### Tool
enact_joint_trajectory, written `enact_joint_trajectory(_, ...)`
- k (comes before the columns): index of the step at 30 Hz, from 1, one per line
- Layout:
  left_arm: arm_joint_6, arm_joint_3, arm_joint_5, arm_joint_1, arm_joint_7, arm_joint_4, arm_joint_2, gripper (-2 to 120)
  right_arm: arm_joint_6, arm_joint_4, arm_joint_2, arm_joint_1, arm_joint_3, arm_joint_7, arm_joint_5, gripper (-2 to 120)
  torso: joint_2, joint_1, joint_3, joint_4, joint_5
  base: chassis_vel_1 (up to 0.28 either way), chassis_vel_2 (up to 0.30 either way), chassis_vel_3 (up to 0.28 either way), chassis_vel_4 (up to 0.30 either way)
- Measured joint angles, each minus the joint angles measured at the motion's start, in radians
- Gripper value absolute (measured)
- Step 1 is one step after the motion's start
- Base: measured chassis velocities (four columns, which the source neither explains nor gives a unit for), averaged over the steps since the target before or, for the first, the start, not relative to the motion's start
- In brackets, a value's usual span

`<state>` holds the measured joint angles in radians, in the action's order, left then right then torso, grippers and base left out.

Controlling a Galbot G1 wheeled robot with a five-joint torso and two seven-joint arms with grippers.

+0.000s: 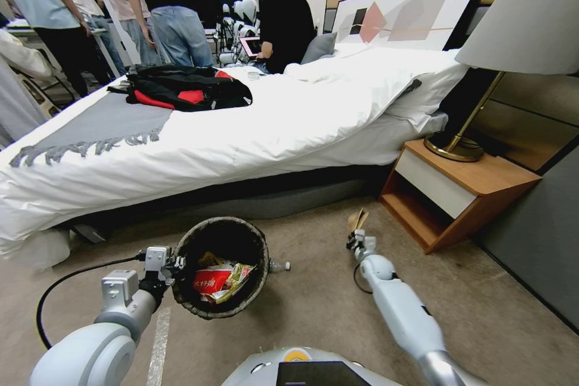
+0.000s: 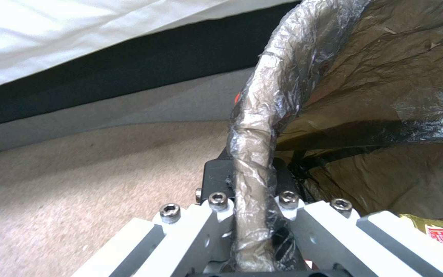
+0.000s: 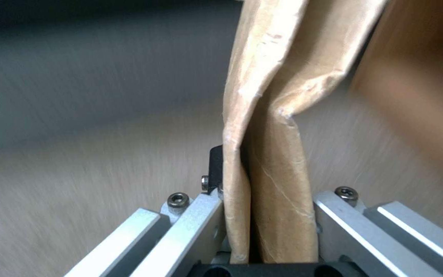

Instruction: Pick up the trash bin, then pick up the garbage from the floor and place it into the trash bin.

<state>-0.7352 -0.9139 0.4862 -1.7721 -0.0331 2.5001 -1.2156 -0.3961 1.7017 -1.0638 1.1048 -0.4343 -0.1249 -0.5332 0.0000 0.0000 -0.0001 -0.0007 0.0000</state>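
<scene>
Two end effectors are at work, one on each side of the near floor (image 1: 313, 307). At the left, the left end effector (image 1: 172, 268) has its fingers (image 2: 201, 231) closed on the left rim of the bin (image 1: 221, 266), pinching the dark liner folded over the edge; the wrist view shows the crinkled rim (image 2: 255, 154) running up between the two fingers. A black cable (image 1: 60, 286) loops on the carpet at the far left, beside that arm. The bin is tipped so its mouth faces the camera, near the middle of the floor and just in front of the bed (image 1: 241, 120). Inside it lie a red-and-white packet (image 1: 208, 282) and a yellow-green wrapper (image 1: 235, 277). A small clear bottle (image 1: 278, 266) lies on the floor just right of the bin.

Further right, the right end effector (image 1: 356, 235) is raised above the floor with its fingers clamped on a brown strip (image 1: 357, 221) that stands up out of the grip; in the wrist view the folded strip (image 3: 273, 161) sits squeezed between the two fingers (image 3: 201, 223). It is well apart from the bin. At the far right stands a wooden nightstand (image 1: 464, 190) with a brass lamp (image 1: 461, 148) on it.
</scene>
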Motion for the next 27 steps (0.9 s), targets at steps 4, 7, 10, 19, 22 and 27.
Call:
enact_joint_trajectory(4,0.0,0.006,0.001,0.005,0.0,0.0,0.001,1,-0.024,0.16,0.06,0.047,-0.034,-0.007,-0.042,3,0.0,0.0,0.0,0.0005,-0.0003,0.0,0.0,0.0,0.0)
enact_joint_trajectory(7,0.0,0.013,0.001,0.012,0.0,0.0,0.001,1,-0.042,0.293,0.101,0.075,-0.049,-0.021,-0.078,3,0.0,0.0,0.0,0.0006,0.0003,0.0,0.0,0.0,0.0)
enact_joint_trajectory(10,0.0,0.016,0.001,0.014,-0.001,0.0,0.0,1,-0.065,0.431,0.135,0.089,-0.047,-0.041,-0.129,3,0.0,0.0,0.0,0.0008,-0.0002,0.0,0.0,0.0,0.0)
enact_joint_trajectory(19,0.0,0.015,0.001,0.006,-0.005,0.0,0.001,1,-0.099,0.662,0.195,0.071,0.078,-0.062,-0.227,3,0.0,0.0,0.0,0.0007,-0.0001,0.0,0.0,0.0,0.0)
enact_joint_trajectory(22,0.0,0.013,0.0,0.001,-0.007,0.0,0.002,1,-0.111,0.705,0.201,0.04,0.135,-0.054,-0.258,3,0.0,0.0,0.0,0.0008,-0.0003,0.0,0.0,0.0,0.0)
enact_joint_trajectory(27,0.0,0.011,-0.005,-0.003,-0.008,0.0,0.007,1,-0.132,0.742,0.202,-0.016,0.225,-0.009,-0.291,3,0.0,0.0,0.0,0.0006,-0.0002,0.0,0.0,0.0,0.0)
